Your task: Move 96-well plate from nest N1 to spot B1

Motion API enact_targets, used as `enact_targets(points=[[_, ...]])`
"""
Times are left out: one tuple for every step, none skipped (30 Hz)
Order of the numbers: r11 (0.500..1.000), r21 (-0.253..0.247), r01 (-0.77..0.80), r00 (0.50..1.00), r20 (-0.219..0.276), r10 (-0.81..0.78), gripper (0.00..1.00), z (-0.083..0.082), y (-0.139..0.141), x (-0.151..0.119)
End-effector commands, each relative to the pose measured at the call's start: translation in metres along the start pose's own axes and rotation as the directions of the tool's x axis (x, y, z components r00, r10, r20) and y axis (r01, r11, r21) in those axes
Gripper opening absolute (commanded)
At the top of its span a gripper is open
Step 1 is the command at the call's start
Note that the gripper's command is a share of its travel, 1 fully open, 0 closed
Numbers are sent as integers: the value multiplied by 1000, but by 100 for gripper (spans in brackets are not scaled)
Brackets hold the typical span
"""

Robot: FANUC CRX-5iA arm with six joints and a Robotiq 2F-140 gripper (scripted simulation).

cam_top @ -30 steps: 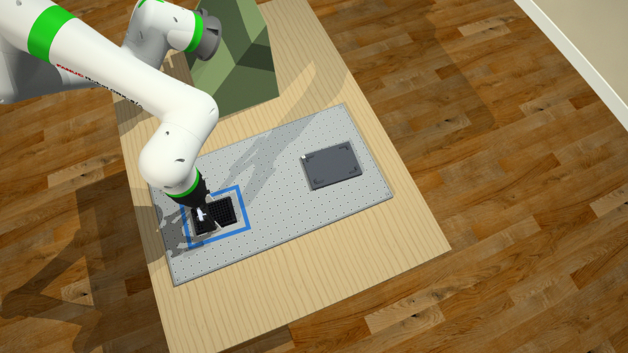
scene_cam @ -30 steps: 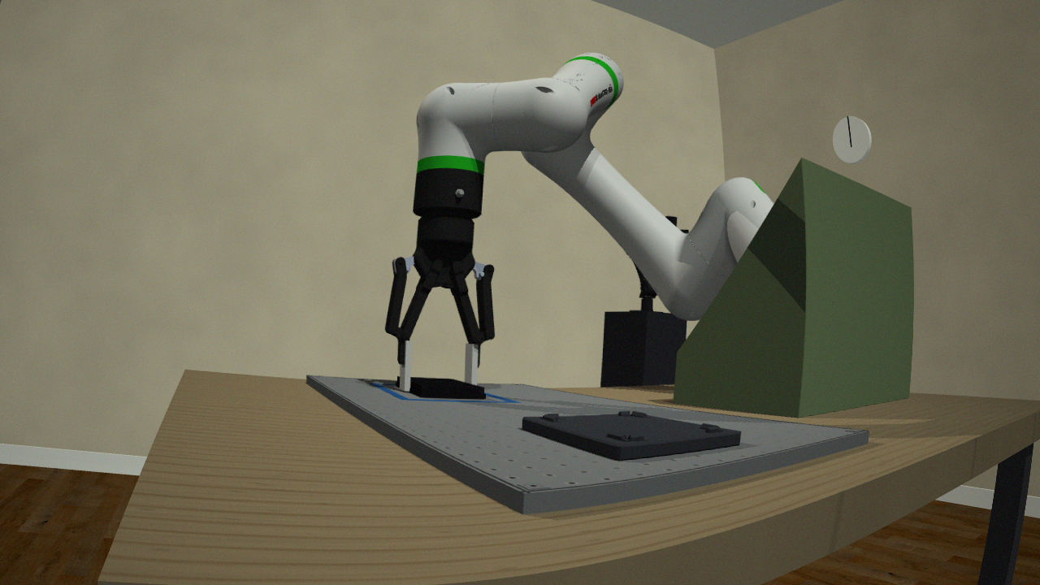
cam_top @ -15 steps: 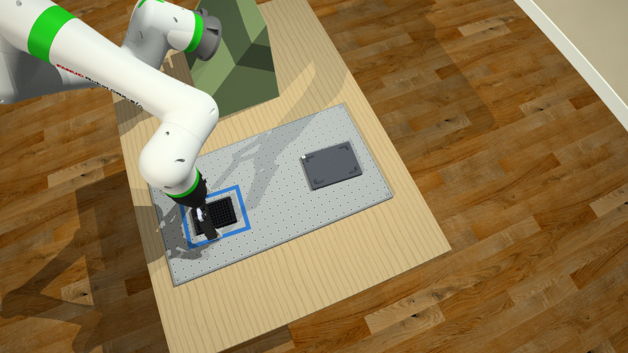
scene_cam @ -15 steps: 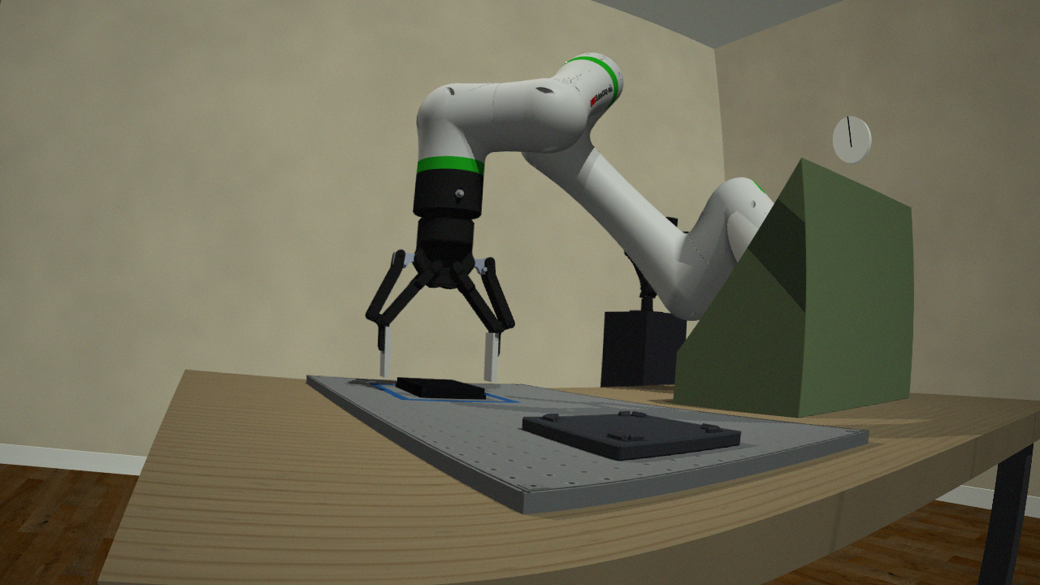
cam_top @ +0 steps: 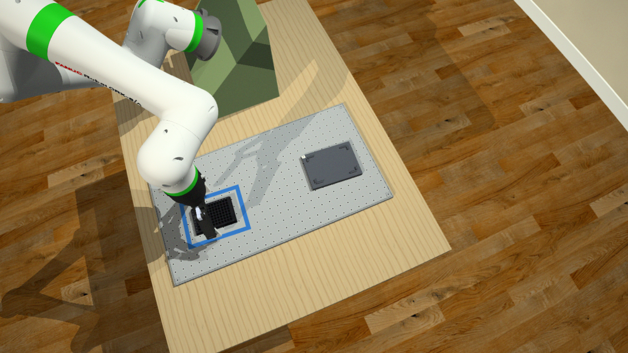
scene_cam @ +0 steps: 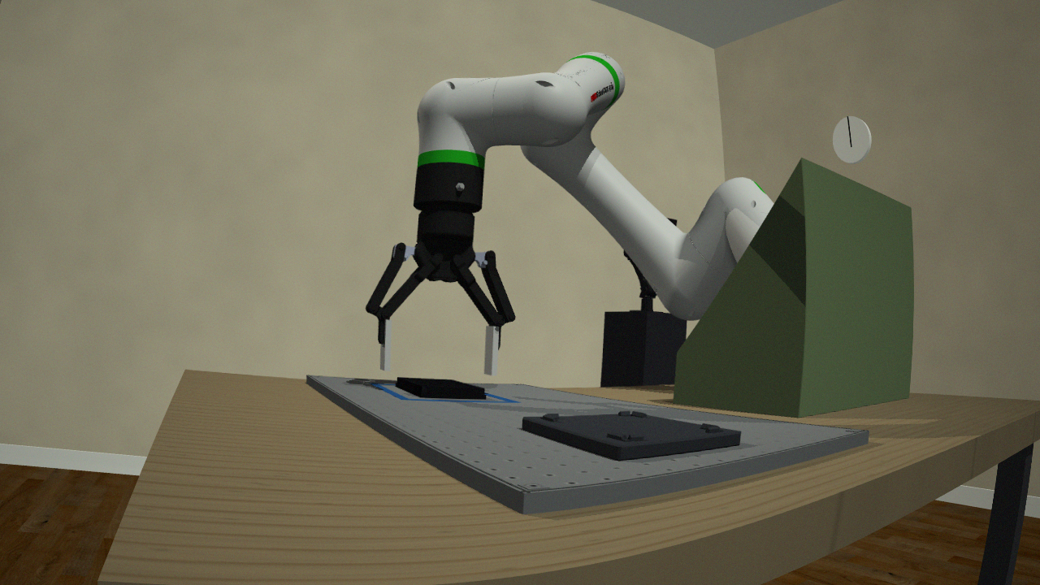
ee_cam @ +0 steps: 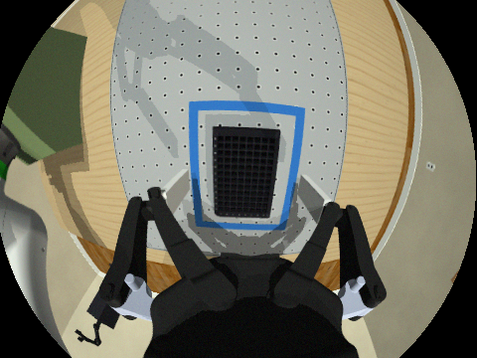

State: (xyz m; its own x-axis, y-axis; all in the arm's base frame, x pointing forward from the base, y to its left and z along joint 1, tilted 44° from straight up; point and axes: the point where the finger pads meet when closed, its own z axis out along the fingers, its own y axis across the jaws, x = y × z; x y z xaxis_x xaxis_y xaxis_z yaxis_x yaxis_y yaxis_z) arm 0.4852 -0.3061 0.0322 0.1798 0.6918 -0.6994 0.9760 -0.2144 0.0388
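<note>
The black 96-well plate (cam_top: 218,214) lies flat on the grey deck, wells up, inside the blue taped outline (cam_top: 217,216). In the wrist view the plate (ee_cam: 244,170) sits fully within the outline (ee_cam: 245,166), long sides along the outline's long sides. In the side view the plate (scene_cam: 439,387) rests on the deck. My gripper (scene_cam: 436,356) hangs above the plate, fingers wide open and clear of it, with nothing between them.
A large green block (cam_top: 234,57) stands at the back of the wooden table, behind the perforated deck (cam_top: 272,189). A black box (scene_cam: 641,348) sits behind the deck near the arm's base. The table edge runs close to the deck's left side.
</note>
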Motion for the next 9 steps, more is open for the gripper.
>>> enact_targets(points=[[1000,0,0,1000,0,0,100,-7,0,0],[1000,0,0,1000,0,0,100,-10,0,0],[1000,0,0,1000,0,0,100,-13,0,0],[1000,0,0,1000,0,0,100,-15,0,0],[1000,0,0,1000,0,0,100,-18,0,0],[1000,0,0,1000,0,0,100,-21,0,0],[1000,0,0,1000,0,0,100,-23,0,0],[1000,0,0,1000,0,0,100,-26,0,0],[1000,0,0,1000,0,0,100,-26,0,0]])
